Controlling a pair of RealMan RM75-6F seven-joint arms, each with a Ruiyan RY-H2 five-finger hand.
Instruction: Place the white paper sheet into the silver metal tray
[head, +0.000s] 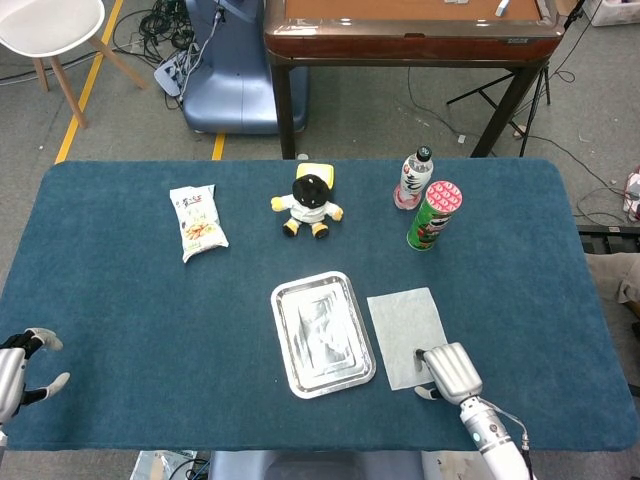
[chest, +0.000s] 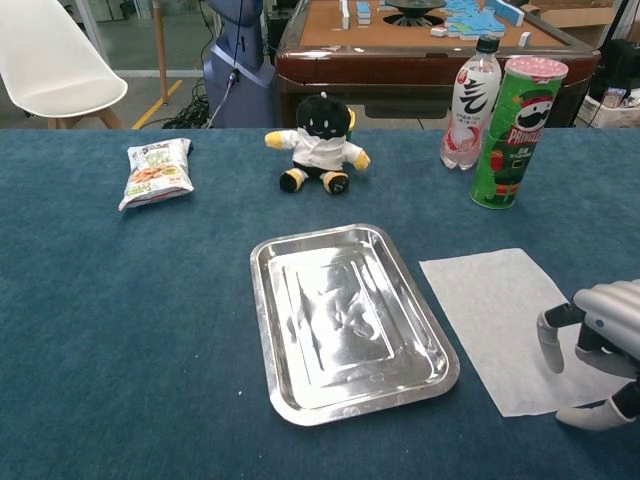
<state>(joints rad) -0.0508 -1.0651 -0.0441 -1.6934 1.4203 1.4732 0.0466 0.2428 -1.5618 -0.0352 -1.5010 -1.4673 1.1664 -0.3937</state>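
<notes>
The white paper sheet (head: 406, 320) (chest: 510, 320) lies flat on the blue table, just right of the silver metal tray (head: 322, 333) (chest: 345, 316), which has nothing in it. My right hand (head: 447, 371) (chest: 597, 350) is down at the sheet's near right corner, fingers apart and curved downward, holding nothing. Whether its fingertips touch the paper I cannot tell. My left hand (head: 18, 370) sits at the table's near left edge, fingers spread, far from both objects; the chest view does not show it.
A plush toy (head: 310, 201) sits behind the tray. A green Pringles can (head: 434, 215) and a drink bottle (head: 413, 178) stand at the back right. A snack bag (head: 198, 221) lies at the back left. A brown table (head: 410, 30) stands beyond.
</notes>
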